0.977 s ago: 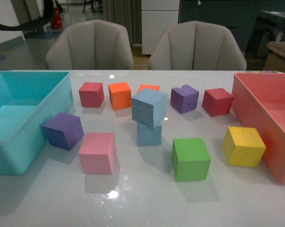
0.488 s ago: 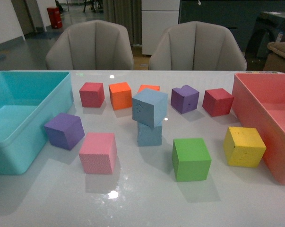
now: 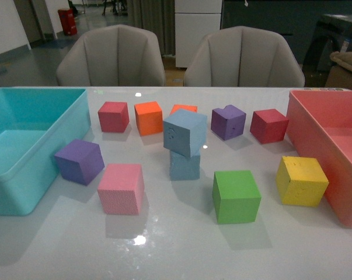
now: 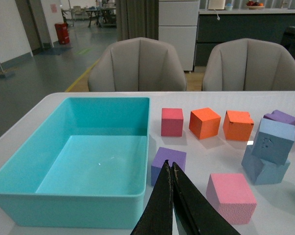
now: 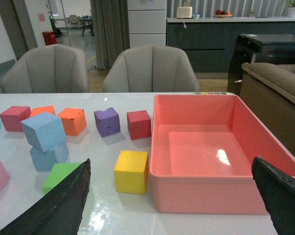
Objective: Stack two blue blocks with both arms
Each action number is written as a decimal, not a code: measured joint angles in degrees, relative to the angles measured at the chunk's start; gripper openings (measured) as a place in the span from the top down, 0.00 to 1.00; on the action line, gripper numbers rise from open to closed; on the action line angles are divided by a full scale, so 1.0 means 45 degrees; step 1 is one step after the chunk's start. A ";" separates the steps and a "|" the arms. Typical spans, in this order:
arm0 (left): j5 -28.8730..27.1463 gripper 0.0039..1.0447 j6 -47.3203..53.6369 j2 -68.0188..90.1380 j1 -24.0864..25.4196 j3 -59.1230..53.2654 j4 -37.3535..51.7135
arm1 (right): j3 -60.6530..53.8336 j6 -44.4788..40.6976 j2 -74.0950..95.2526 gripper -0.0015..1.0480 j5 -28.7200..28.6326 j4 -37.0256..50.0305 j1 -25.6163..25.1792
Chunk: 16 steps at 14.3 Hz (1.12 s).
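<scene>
Two blue blocks already stand stacked mid-counter: the pale blue block (image 3: pixel 185 132) sits on the steel-blue block (image 3: pixel 184 165), but skewed and tilted, overhanging the lower cube toward the near edge. That skew is the main hazard, I judge; a knock to the counter (image 3: pixel 176 245) or a passing arm could tip it over. Both arms are well clear of the stack. The left tool (image 4: pixel 172 169) is clenched with nothing in it, near the turquoise bin (image 4: pixel 88 198). The right tool (image 5: pixel 171 191) hangs spread wide, empty, beside the pink bin (image 5: pixel 206 196)
</scene>
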 joint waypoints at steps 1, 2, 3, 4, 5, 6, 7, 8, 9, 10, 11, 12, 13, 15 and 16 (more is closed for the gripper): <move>0.0491 0.99 0.0000 -0.0515 0.0345 -0.0185 -0.0330 | 0.0000 0.0000 0.0000 0.06 0.0000 0.0000 0.0000; 0.1209 0.99 0.0024 -0.1656 0.1336 -0.0529 -0.1083 | 0.0000 0.0000 0.0000 0.06 0.0000 -0.0005 0.0000; 0.1345 0.99 0.0039 -0.2438 0.1229 -0.0733 -0.1593 | 0.0000 0.0000 0.0000 0.06 0.0000 0.0000 0.0000; 0.1345 0.99 0.0039 -0.2623 0.1229 -0.1107 -0.1379 | 0.0000 0.0000 0.0000 0.06 0.0000 0.0000 0.0000; 0.1336 0.99 0.0039 -0.2890 0.1229 -0.1107 -0.1666 | 0.0000 0.0000 0.0000 0.06 0.0000 0.0000 0.0000; 0.1341 0.99 0.0039 -0.3279 0.1229 -0.1107 -0.2030 | 0.0000 0.0000 0.0000 0.06 0.0000 0.0000 0.0000; 0.1341 0.99 0.0039 -0.3764 0.1229 -0.1107 -0.2302 | 0.0000 0.0000 0.0000 0.06 0.0000 0.0000 0.0000; 0.1341 0.99 0.0039 -0.4109 0.1229 -0.1107 -0.2720 | 0.0000 0.0000 0.0000 0.06 0.0000 0.0000 0.0000; 0.1341 0.99 0.0039 -0.4371 0.1229 -0.1107 -0.2973 | 0.0000 0.0000 0.0000 0.06 0.0000 0.0000 0.0000; 0.1341 0.99 0.0039 -0.4619 0.1229 -0.1103 -0.3245 | 0.0000 0.0000 0.0000 0.06 0.0000 0.0000 0.0000; 0.1341 0.99 0.0039 -0.4823 0.1229 -0.1107 -0.3473 | 0.0000 0.0000 0.0000 0.06 0.0000 0.0000 0.0000; 0.1341 0.99 0.0039 -0.5051 0.1229 -0.1107 -0.3657 | 0.0000 0.0000 0.0000 0.06 0.0000 0.0000 0.0000; 0.1341 0.99 0.0039 -0.5299 0.1229 -0.1107 -0.3905 | 0.0000 0.0000 0.0000 0.06 0.0000 0.0000 0.0000; 0.1341 0.99 0.0039 -0.5663 0.1229 -0.1107 -0.4265 | 0.0000 0.0000 0.0000 0.06 0.0000 0.0000 0.0000; 0.1341 0.99 0.0039 -0.5867 0.1229 -0.1107 -0.4498 | 0.0000 0.0000 0.0000 0.06 0.0000 0.0000 0.0000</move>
